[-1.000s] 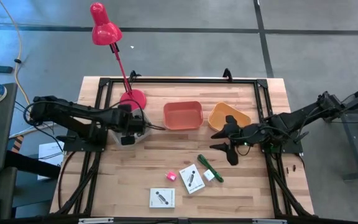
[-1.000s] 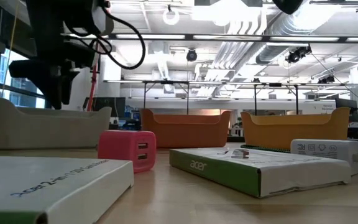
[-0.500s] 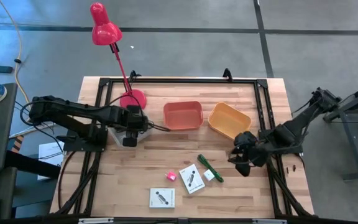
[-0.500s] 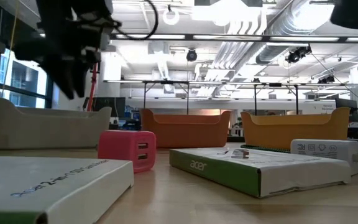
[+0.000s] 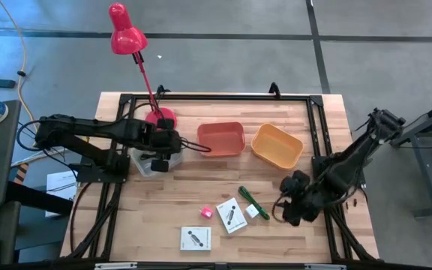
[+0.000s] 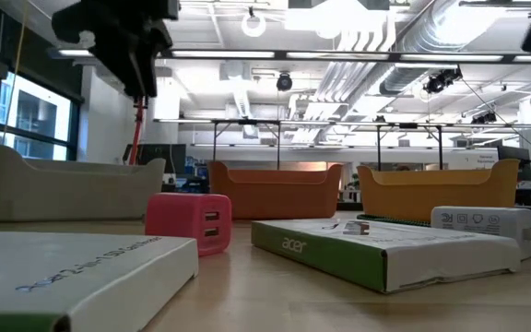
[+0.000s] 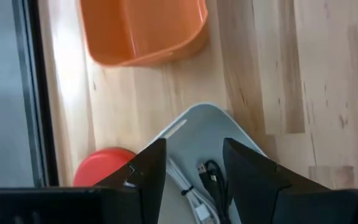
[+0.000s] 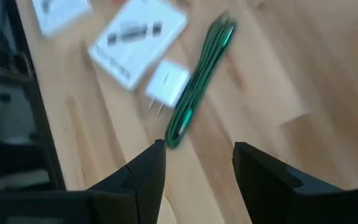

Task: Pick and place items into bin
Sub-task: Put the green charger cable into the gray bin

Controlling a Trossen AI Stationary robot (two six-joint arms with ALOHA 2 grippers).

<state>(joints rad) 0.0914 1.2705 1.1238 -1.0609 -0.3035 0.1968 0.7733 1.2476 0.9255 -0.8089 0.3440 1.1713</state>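
Note:
My left gripper is open and hovers above the pale grey bin. A black cable and a white cable lie inside the bin. My right gripper is open, low over the table just right of the coiled green cable. Beside the green cable lie a small white charger block, two white cards and a pink block.
A red bin and an orange bin stand at mid-table. A red desk lamp's base sits just beyond the grey bin. A black frame borders the table. Bare wood lies between the bins and the items.
My left gripper has risen out of the grey bin to well above its rim, drifting slightly toward the table's right. My right gripper has swung from beside the orange bin toward the near edge, ending next to the coiled green cable.

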